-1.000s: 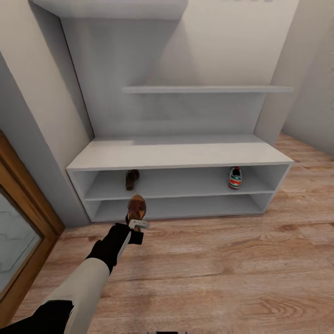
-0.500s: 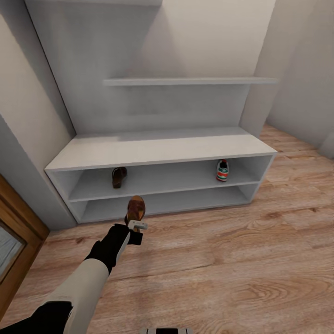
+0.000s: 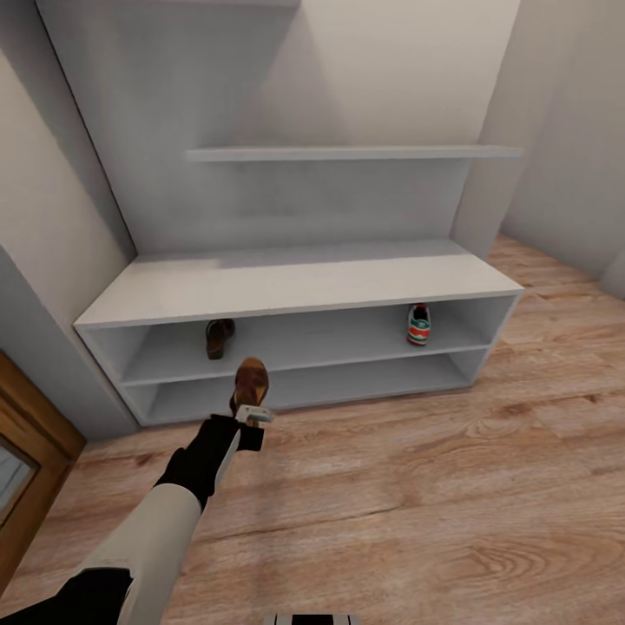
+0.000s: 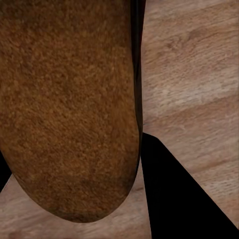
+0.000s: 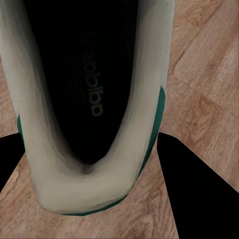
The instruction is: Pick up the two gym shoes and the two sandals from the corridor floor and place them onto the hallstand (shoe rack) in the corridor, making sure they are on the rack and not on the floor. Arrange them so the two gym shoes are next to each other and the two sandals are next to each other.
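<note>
- My left jaws (image 3: pixel 253 415) are clamped on a sandal (image 3: pixel 250 383), held up over the floor (image 3: pixel 417 486) just in front of the hallstand (image 3: pixel 295 291).
- From my left wrist, that sandal's tan sole (image 4: pixel 67 104) hangs over the planks, with a dark finger (image 4: pixel 174 199) beside it.
- From my right wrist, a gym shoe (image 5: pixel 94 99) sits between my right jaws (image 5: pixel 92 184), heel toward the camera, its dark insole and green side stripe showing; the jaws look closed on it, above the floor.
- Farther off, the second sandal (image 3: pixel 218 337) lies on the hallstand's upper open shelf, toward its left end.
- The second gym shoe (image 3: pixel 418 324) stands on the same shelf near the right end, well apart from that sandal.
</note>
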